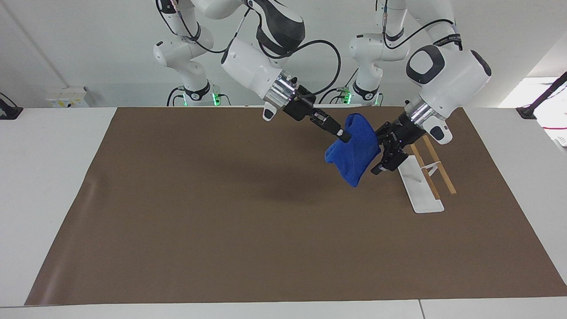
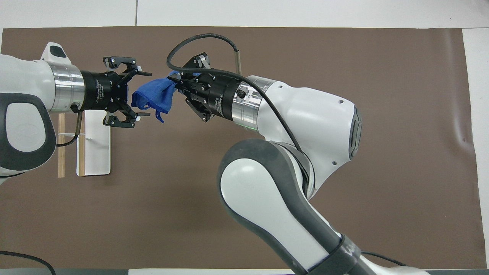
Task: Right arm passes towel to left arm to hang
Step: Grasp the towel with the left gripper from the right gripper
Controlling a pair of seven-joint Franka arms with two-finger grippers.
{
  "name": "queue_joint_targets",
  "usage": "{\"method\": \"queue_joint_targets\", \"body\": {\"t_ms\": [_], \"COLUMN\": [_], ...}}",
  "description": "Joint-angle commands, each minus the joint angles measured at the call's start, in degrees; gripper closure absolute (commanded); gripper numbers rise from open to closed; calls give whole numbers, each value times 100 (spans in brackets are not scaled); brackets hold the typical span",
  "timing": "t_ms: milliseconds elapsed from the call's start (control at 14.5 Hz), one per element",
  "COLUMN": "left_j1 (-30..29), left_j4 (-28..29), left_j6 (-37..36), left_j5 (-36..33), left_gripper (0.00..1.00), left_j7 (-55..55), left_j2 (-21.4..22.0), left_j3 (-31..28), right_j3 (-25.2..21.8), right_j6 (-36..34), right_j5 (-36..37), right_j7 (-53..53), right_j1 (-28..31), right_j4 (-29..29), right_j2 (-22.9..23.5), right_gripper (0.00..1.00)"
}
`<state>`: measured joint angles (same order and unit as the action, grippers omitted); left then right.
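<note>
right gripper pinching towel, left gripper agape

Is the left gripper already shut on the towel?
No: in the overhead view the left gripper has its jaws spread wide around the towel's free end.

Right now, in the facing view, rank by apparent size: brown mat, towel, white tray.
1. brown mat, by far the largest.
2. towel, bunched and raised.
3. white tray.
</note>
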<state>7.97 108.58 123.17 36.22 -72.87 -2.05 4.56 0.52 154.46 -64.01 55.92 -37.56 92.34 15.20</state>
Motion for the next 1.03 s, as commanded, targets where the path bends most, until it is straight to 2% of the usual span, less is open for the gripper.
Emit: {"method": "queue_joint_targets", "body": {"t_ms": [0,344,413,482,550,619,963], "left_j1": [74,143,161,161,161,170,144], "left_j4": [234,207,207,190,198,216,181], "left_j6": [330,242,295,382,487,515,532], "left_j5": [279,421,421,421,421,421,412], "left_gripper": [0,0,6,36,72,100,100], "left_j7": [-122,-140,-131,-122,-105,-70,124], "left_j2": [100,74,74,65,56,56,65], "left_j3": [-34,-34,-34,-34,-34,-34,-52], "right_j3": [1,1,1,10,10,1,1], "right_j6": [294,304,304,304,304,304,304], "right_j5": [-103,-103,-103,-103,-103,-103,-103], "right_j7": [42,41,33,33,33,33,6], "right_j1": [-85,-103,-94,-103,-112,-112,-85], "right_j4": [-6,3,12,12,21,29,38], "right_j2": [18,44,53,53,45,53,53], "right_gripper": [100,100,100,100,100,100,100]}}
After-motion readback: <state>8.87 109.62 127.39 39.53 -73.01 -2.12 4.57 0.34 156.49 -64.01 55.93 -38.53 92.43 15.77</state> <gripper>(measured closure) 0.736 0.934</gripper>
